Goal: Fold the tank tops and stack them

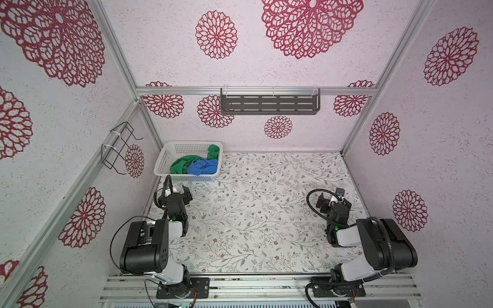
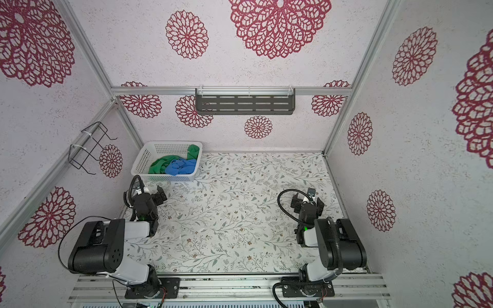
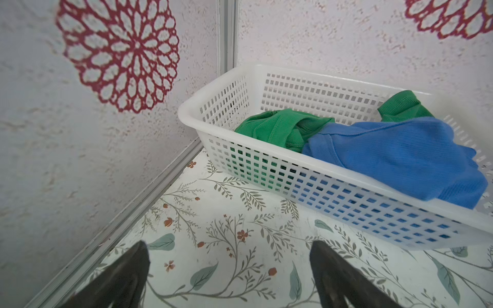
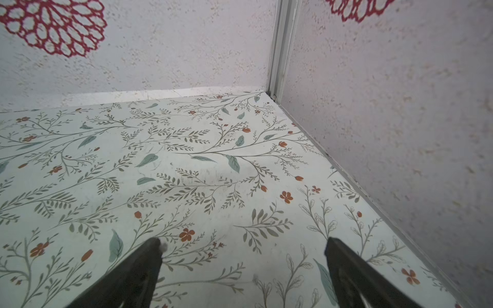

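My left gripper (image 2: 154, 194), jaws spread, hangs near the white basket (image 2: 139, 158), in which the green tank top (image 2: 158, 164) and blue tank top (image 2: 182, 168) lie crumpled together. My right gripper (image 2: 304, 198), also spread, hovers over the floral table (image 2: 240, 213).

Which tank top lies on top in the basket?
The blue tank top: it lies bunched over the green tank top, which pokes out beside it in the white basket.

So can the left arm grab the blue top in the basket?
Probably yes. The left pincer is open, just short of the white basket; the blue top lies over the green top and reaches the near rim. Nothing stands between them.
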Tool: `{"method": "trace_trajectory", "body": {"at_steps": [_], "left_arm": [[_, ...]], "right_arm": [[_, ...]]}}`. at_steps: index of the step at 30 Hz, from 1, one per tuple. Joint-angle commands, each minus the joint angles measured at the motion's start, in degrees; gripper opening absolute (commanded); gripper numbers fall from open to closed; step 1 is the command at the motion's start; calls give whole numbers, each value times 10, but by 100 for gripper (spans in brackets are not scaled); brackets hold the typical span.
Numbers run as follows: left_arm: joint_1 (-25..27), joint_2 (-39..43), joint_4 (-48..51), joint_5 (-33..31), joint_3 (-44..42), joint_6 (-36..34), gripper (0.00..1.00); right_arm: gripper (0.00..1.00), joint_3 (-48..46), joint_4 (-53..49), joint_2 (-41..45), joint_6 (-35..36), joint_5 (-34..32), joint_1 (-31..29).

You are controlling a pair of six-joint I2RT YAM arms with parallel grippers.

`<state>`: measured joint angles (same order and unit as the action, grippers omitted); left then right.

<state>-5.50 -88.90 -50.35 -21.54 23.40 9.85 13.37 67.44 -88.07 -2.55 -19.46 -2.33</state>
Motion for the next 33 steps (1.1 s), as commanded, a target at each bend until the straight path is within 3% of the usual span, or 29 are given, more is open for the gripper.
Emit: {"method": "trace_trajectory", "body": {"at_steps": [1, 33], "left_arm": [[3, -2, -17, -3, -1, -5, 97], [-8, -2, -5, 16, 6, 2, 99]], "right_arm": [[99, 7, 23, 1, -1, -10, -4], [99, 13, 8, 1, -9, 3, 3]]}}
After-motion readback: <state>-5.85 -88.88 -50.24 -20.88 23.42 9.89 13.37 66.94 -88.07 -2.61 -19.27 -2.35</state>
